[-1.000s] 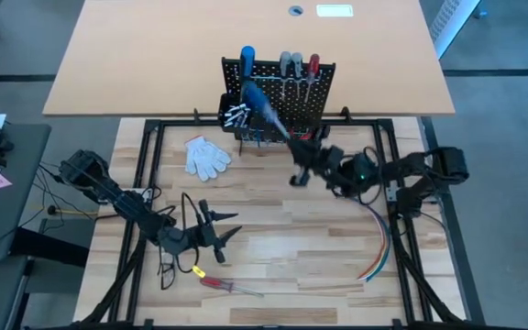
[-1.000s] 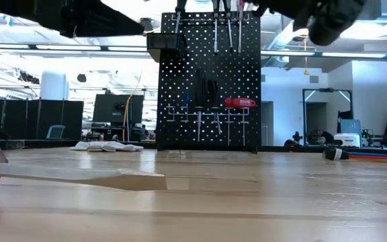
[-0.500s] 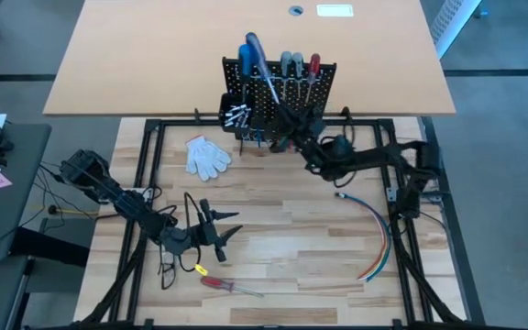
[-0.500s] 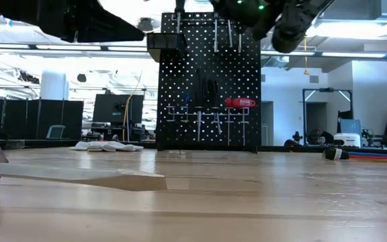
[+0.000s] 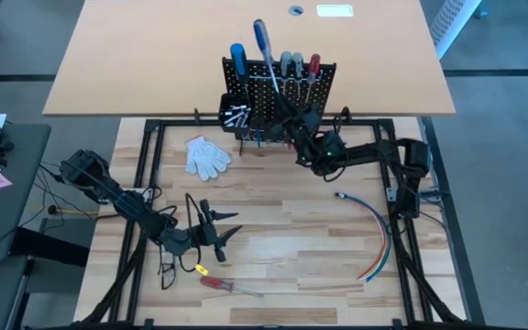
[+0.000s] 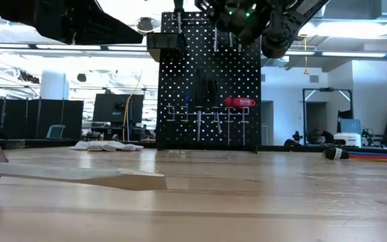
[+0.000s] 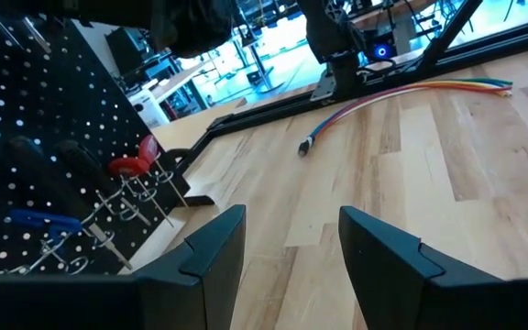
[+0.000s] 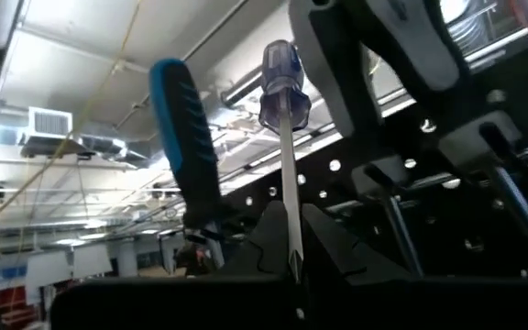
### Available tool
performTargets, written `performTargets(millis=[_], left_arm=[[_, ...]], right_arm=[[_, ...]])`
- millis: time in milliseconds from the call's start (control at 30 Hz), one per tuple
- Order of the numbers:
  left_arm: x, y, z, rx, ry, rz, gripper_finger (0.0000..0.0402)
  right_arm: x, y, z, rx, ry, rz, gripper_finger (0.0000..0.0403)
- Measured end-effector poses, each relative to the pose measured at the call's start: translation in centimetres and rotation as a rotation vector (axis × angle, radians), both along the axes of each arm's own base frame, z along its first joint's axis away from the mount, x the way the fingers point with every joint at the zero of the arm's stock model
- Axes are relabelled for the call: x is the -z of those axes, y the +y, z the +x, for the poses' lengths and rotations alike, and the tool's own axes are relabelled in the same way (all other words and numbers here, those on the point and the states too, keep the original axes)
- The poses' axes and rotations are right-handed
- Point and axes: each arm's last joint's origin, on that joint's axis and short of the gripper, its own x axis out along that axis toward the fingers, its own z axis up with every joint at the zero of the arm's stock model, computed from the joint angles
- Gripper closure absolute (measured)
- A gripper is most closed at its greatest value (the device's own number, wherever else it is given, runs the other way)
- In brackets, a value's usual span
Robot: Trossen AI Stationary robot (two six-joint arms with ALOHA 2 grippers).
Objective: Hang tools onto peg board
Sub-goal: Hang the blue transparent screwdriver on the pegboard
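Right gripper (image 5: pixel 293 119) clamped on the thin steel shaft of a blue-handled screwdriver (image 5: pixel 262 38), held up against the top of the small upright black perforated peg board (image 5: pixel 279 92), beside a second blue-and-black-handled screwdriver (image 5: pixel 238 57) hanging there. Left gripper (image 5: pixel 223 229) parted, holding nothing, well above the pale wooden table (image 5: pixel 282 238), near a red-handled screwdriver (image 5: pixel 229 285).

Overhead, table-level views share peg board (image 5: pixel 279 92), seemingly
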Motion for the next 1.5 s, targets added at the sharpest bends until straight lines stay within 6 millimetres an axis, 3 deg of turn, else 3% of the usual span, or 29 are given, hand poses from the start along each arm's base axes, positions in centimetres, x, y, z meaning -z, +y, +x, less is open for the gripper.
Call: performTargets(millis=[967,1500], left_arm=[[-0.02,0.00,0.00,0.000,-0.004,-0.005,0.0228],[-0.02,0.00,0.00,0.000,-0.004,-0.006,0.0228]], right_arm=[[0.89,-0.56,0.71,-0.018,0.081,0.095,0.0378],[0.85,-0.31,0.76,-0.063,0.076,0.056,0.0381]])
